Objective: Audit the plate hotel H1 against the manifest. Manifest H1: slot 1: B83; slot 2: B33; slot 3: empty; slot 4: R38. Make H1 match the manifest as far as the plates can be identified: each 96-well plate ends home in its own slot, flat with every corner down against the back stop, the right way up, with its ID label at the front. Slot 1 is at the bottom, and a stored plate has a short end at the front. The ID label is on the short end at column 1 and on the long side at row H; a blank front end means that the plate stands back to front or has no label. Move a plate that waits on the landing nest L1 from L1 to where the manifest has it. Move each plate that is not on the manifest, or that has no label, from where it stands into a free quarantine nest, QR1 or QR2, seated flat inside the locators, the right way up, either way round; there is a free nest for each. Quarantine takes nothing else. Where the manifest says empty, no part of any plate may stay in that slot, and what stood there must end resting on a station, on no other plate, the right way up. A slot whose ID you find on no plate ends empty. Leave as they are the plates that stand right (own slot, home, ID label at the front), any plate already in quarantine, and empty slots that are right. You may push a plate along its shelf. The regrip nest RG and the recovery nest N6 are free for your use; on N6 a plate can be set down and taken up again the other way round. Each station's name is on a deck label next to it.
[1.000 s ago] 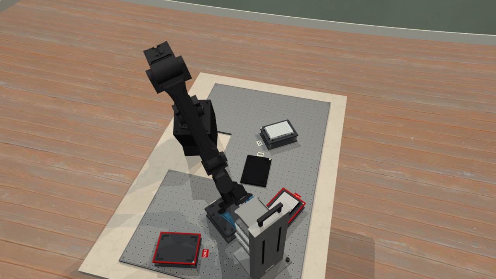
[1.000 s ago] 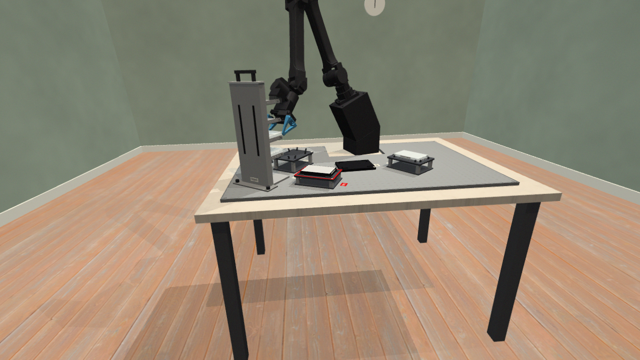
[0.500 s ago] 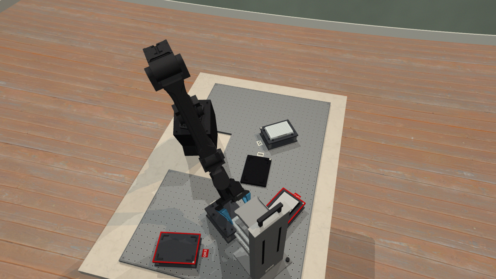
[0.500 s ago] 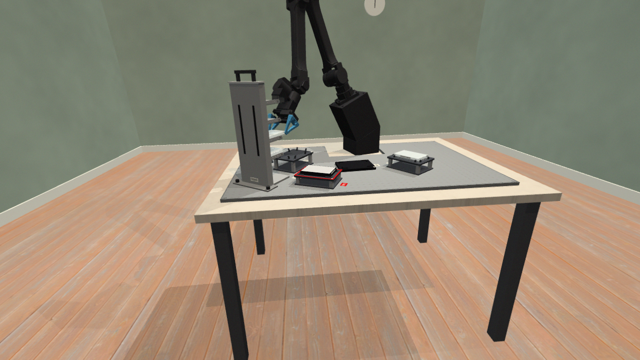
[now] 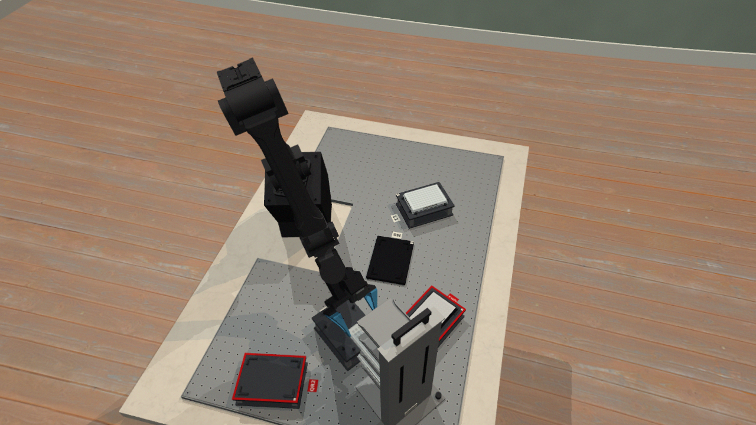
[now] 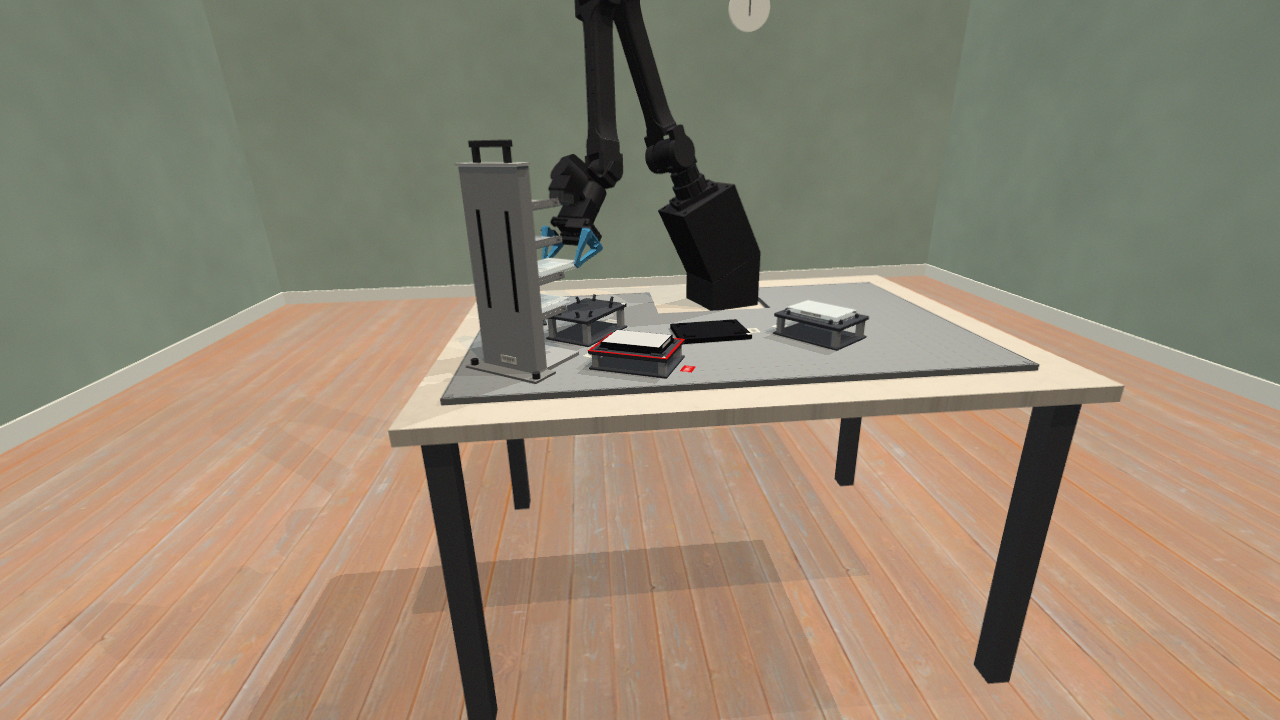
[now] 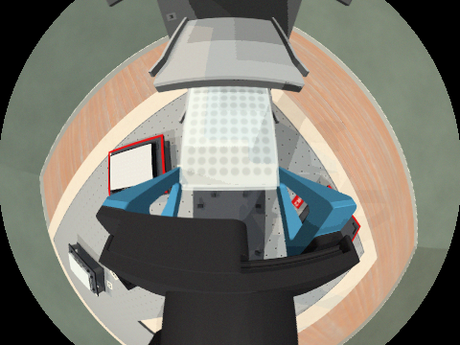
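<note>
The plate hotel H1 [image 5: 409,359] is a grey tower at the near end of the deck; it also shows in the exterior view [image 6: 501,259]. My gripper [image 7: 229,172] is at the hotel's open front, and its blue fingers sit against the two long sides of a white 96-well plate [image 7: 230,141] at its front end. The plate sticks part way out of a middle shelf [image 6: 559,264], under an empty grey shelf [image 7: 226,60]. I cannot see its front label. Another plate lies on a lower shelf [image 6: 556,304]. A white plate sits on L1 [image 5: 424,199].
QR1 [image 5: 441,309], red-framed, holds a white plate right beside the hotel. QR2 [image 5: 269,378], red-framed, is empty at the near left. The black N6 nest [image 5: 391,258] is empty. The RG nest [image 6: 586,315] with its pins stands below my gripper.
</note>
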{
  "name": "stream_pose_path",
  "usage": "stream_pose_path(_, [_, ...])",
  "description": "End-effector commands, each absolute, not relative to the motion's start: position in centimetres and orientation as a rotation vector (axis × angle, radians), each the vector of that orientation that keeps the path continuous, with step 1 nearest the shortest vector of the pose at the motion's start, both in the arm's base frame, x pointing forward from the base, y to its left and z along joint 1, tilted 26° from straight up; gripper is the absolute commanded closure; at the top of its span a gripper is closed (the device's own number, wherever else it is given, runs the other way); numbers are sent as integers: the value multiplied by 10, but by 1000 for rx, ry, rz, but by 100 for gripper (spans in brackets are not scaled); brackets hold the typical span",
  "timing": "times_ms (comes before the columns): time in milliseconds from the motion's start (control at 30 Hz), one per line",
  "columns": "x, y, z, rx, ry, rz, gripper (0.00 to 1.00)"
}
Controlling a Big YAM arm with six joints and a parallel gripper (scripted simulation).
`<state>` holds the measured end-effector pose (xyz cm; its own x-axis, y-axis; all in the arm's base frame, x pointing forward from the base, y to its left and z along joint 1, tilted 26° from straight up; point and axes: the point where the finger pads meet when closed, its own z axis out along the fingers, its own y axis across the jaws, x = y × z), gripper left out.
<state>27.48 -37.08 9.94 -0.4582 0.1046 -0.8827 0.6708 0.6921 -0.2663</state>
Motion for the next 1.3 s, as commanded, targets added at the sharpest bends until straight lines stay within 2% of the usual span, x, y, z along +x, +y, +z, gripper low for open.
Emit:
stream_pose_path(0, [269,-372,103,589,1943,-781,14])
stream_pose_path(1267, [237,-346,91,585,1936,-786,14])
